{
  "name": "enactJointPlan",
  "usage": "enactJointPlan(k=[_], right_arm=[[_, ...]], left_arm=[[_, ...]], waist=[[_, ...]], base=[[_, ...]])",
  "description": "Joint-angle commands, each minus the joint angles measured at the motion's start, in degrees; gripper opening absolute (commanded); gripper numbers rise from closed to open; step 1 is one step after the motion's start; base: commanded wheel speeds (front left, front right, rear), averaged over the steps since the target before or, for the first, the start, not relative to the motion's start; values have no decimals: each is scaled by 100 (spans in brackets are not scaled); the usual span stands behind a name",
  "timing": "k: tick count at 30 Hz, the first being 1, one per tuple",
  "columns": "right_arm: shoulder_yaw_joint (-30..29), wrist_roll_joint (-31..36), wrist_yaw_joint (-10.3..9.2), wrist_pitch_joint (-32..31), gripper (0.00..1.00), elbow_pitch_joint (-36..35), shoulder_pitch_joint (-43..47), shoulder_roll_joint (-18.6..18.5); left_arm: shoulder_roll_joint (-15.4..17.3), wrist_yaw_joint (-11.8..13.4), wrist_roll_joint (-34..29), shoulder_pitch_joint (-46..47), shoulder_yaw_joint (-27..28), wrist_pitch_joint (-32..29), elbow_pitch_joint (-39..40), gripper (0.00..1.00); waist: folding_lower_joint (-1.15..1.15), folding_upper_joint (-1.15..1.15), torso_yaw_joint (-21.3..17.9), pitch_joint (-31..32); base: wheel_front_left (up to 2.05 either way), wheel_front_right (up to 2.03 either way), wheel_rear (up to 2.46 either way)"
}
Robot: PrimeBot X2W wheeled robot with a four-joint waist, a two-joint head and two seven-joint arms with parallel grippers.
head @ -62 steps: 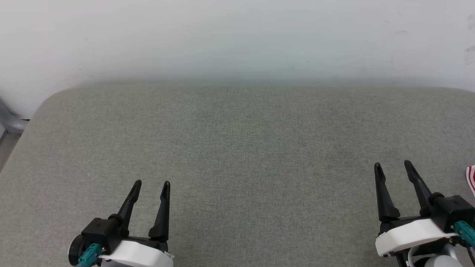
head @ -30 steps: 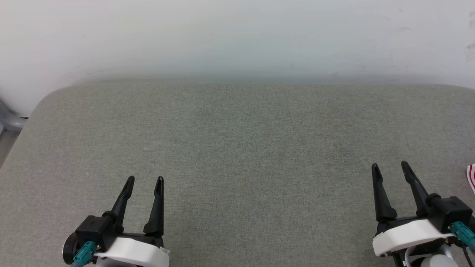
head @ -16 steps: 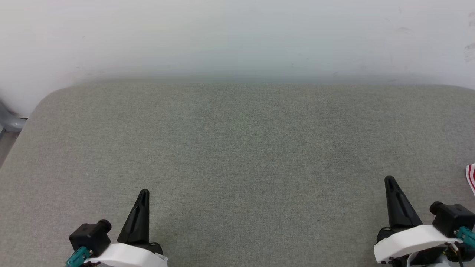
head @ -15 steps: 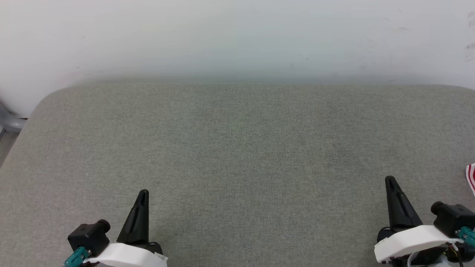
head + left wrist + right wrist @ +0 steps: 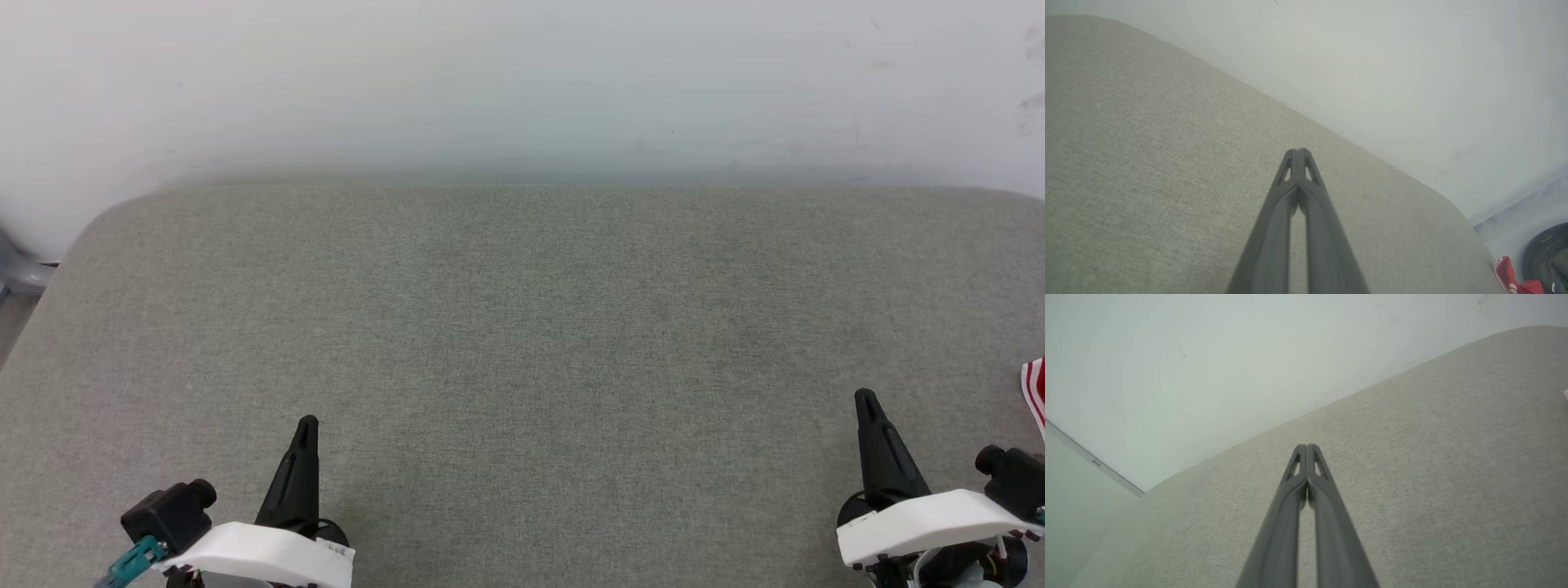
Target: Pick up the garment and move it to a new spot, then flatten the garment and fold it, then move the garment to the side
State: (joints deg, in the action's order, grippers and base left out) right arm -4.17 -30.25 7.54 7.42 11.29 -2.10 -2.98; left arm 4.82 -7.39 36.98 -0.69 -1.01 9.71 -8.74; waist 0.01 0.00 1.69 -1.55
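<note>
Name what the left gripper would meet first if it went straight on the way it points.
Probably the white wall, as the left gripper points almost level above the grey surface; otherwise that surface near its far edge. Depth is unclear.

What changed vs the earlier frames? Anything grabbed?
Both closed on nothing: the left end effector and right end effector went from open to shut, each drawing back slightly toward the robot. The garment, a striped edge at the far right, stayed put, untouched.
</note>
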Motion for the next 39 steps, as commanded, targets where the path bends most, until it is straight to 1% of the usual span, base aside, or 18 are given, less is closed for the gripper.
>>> enactJointPlan(k=[1,20,39], right_arm=[[-23,-280,-2,-49,0,-55,-154,3],[-81,-1875,-3,-412,0,29,-238,6],[-129,-3132,-4,-702,0,96,-310,8]], left_arm=[[44,-4,258,186,44,-49,46,0],[45,-7,1751,326,153,-406,-92,0],[24,-9,2901,440,263,-707,-210,0]], waist=[[0,0,-3,2],[0,0,-35,28],[-1,0,-64,52]], base=[[0,0,0],[0,0,0],[0,0,0]])
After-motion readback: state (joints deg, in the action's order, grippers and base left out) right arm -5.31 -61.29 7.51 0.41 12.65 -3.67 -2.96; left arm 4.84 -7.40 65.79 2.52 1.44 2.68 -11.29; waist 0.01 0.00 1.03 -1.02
